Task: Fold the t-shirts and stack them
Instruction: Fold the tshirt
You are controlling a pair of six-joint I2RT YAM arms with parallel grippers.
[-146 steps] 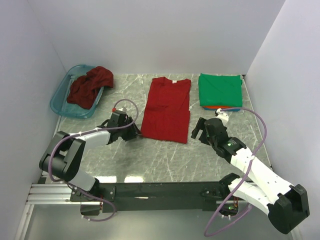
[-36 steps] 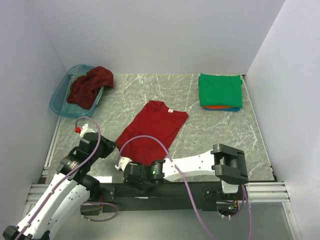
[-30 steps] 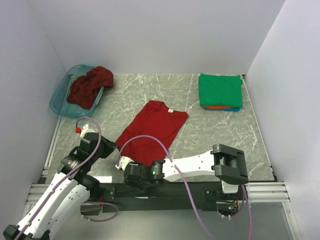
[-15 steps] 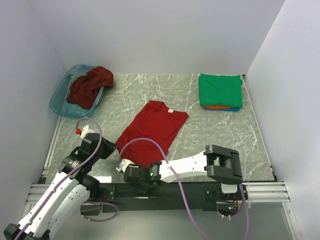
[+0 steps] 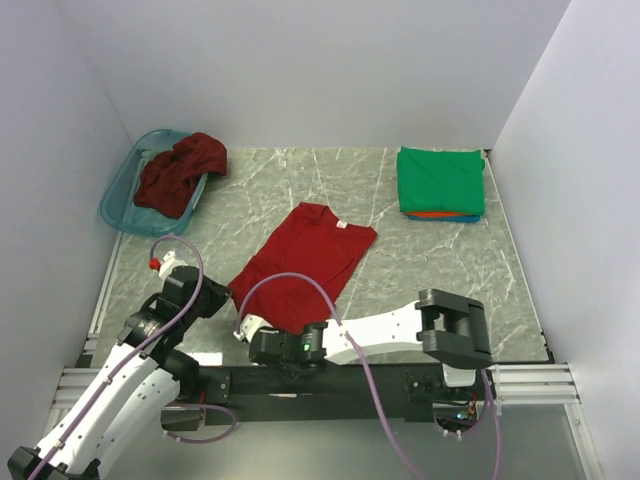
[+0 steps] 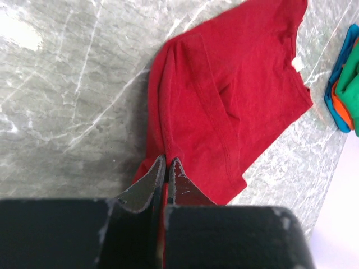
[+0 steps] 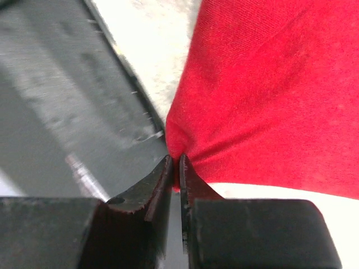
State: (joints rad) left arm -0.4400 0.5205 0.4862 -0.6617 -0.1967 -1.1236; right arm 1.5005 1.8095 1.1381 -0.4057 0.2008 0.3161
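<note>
Your left gripper (image 6: 167,168) and right gripper (image 7: 175,168) both pinch the near edge of the red t-shirt (image 5: 305,262)

Mostly hidden under green shirt (image 5: 440,180): orange-red shirt (image 5: 431,214), blue shirt (image 5: 469,217).

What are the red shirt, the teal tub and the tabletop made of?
The red shirt: soft matte knit cloth, likely cotton, with stitched hems and wrinkles. The tub: translucent teal plastic, apparently. The tabletop: glossy grey marble look, white veins; stone or laminate, I cannot tell.
</note>
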